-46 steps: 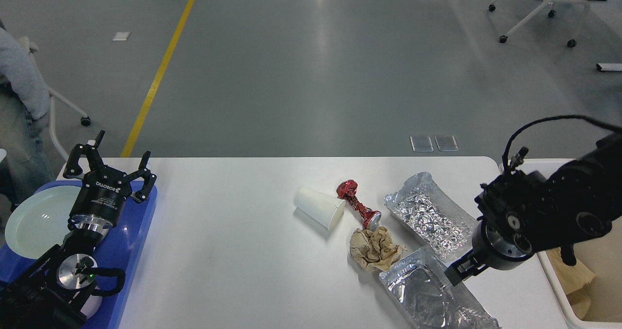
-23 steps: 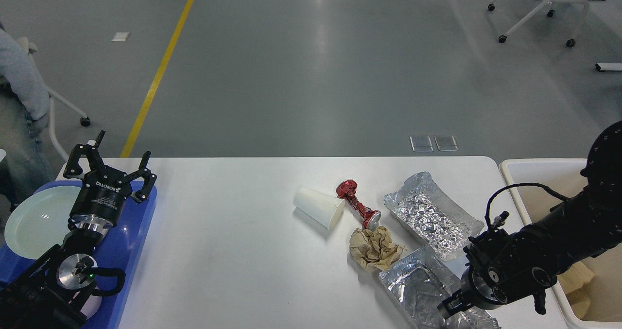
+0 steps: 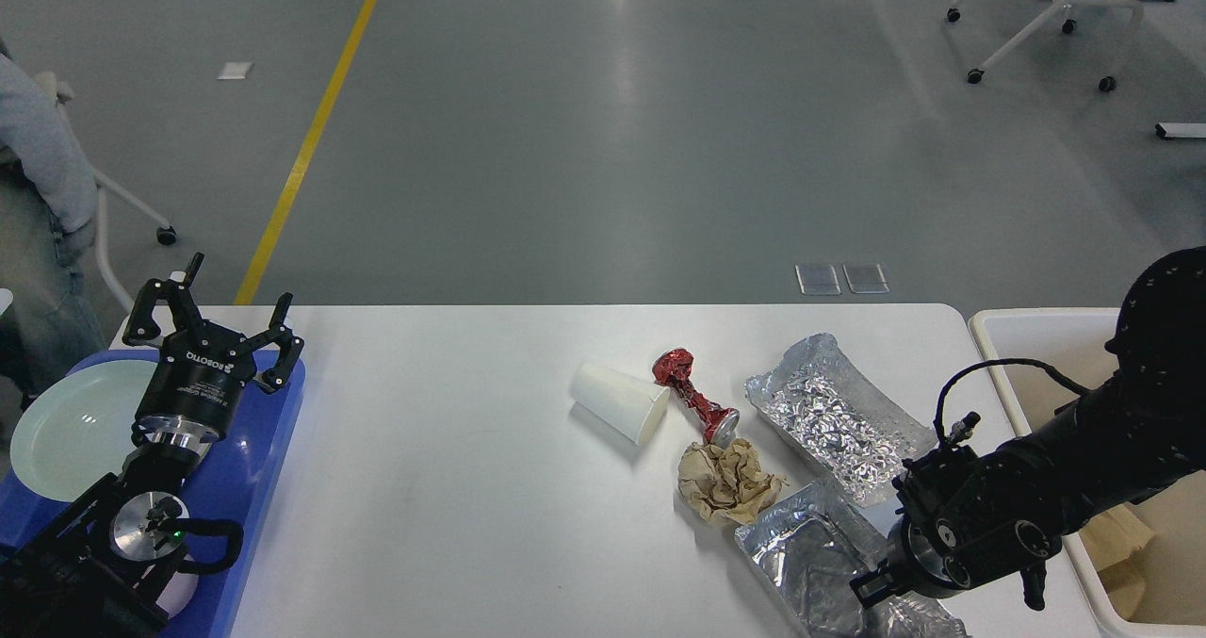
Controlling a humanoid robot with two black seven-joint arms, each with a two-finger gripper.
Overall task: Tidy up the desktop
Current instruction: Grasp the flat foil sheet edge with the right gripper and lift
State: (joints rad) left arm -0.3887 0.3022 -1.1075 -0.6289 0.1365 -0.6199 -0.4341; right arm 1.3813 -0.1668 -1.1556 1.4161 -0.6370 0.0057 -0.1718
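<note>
Litter sits in one cluster on the tabletop point(image 3: 452, 487), the wide white slab that fills the lower half of the head view, and the near foil bag point(image 3: 820, 563) serves as the landmark for it all. Just behind that bag lies a crumpled brown paper ball point(image 3: 725, 481); behind the ball rests a crushed red can point(image 3: 692, 396), with a white paper cup point(image 3: 622, 402) on its side just left of the can. A second foil bag point(image 3: 834, 417) lies behind and to the right of the near one.

The right end effector point(image 3: 871, 583) hovers low at the near bag's right edge. It is seen dark and end-on, so I cannot tell whether its fingers are spread or closed, or whether they touch the foil. Right of the bag, off the tabletop's edge, stands the cream bin point(image 3: 1036, 322) with brown paper in it.

Far to the left of the bag, the left end effector point(image 3: 212, 313) points level and forward with its fingers spread, grasping nothing, above the blue tray point(image 3: 254, 468) that carries a pale green plate point(image 3: 66, 431).

The foil bag is probably very light, thin and easily creased, with a slick, crinkled skin. Pinching its edge on the near right side looks safest, and a gentle squeeze should do; a firm grip would likely crumple it.
</note>
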